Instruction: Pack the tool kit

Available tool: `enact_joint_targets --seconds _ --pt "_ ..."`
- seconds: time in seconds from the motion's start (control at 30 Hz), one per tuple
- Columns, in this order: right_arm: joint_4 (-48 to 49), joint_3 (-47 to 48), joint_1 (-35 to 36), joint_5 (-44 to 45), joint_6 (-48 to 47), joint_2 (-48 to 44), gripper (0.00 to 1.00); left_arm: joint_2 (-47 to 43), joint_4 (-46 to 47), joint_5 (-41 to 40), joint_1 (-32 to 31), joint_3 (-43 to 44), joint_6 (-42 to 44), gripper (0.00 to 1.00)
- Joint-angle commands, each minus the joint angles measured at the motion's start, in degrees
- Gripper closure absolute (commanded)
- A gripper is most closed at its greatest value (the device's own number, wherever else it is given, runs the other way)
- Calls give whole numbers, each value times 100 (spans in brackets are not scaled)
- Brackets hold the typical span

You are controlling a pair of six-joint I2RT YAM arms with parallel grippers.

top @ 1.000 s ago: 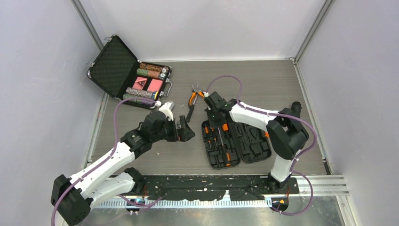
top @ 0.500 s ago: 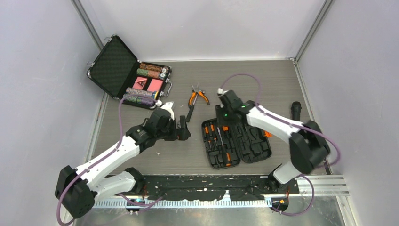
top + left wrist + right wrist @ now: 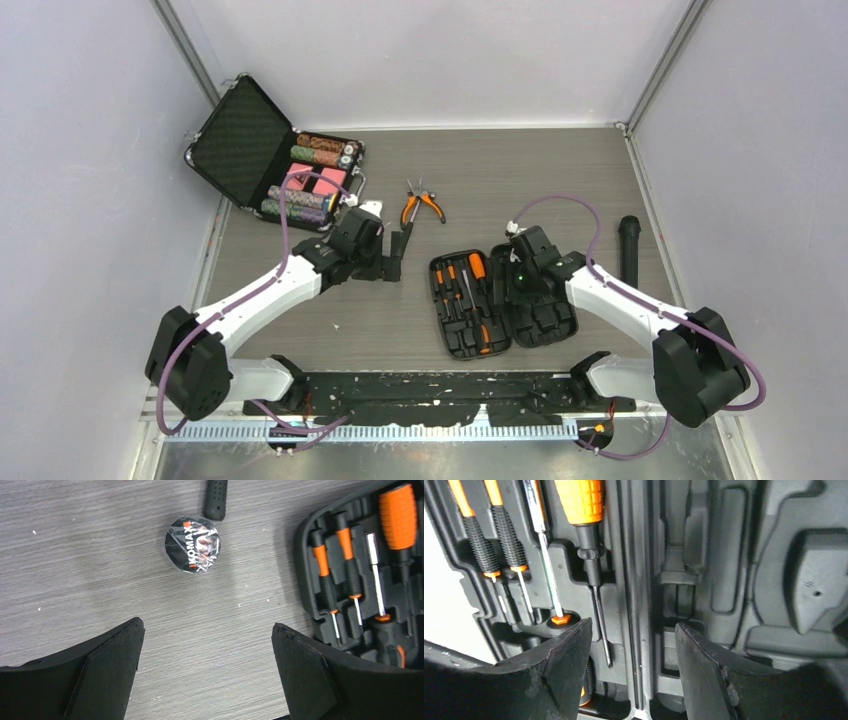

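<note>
found the tool kit (image 3: 503, 305) lying open and flat on the tabletop (image 3: 560, 180), lower centre of the top view: black moulded halves, the left one holding orange-and-black screwdrivers (image 3: 579, 500), the right one's slots apparently bare. saw the right pincer (image 3: 520, 285) pulled back from the case's far end since a second ago, hovering over the hinge, spread wide, gripping nothing. judged one placement finished. saw the left pincer (image 3: 395, 262) shifted up-frame, wide apart, empty, near a tape roll (image 3: 192, 544). noted pliers (image 3: 423, 205) beyond, upper centre, still unpacked.
</note>
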Motion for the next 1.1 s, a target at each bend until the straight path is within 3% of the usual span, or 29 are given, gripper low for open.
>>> enact_joint_targets --seconds 0.0,0.23,0.57,0.7,0.9,1.07 --pt "613 -305 33 -580 339 -55 34 150 -46 -131 54 225 169 1" --pt "1157 -351 345 -979 645 276 50 182 -51 -232 97 158 199 1" --pt "1295 -169 603 -762 772 535 53 896 -98 -343 264 667 380 1" --pt "1128 -167 602 -522 699 274 48 1434 -65 -179 274 1088 378 1" --pt "599 -27 498 268 482 -539 32 2154 -167 -277 274 1491 437 3" --pt "295 -42 -309 593 277 -1004 27 2574 -203 -278 281 1698 441 9"
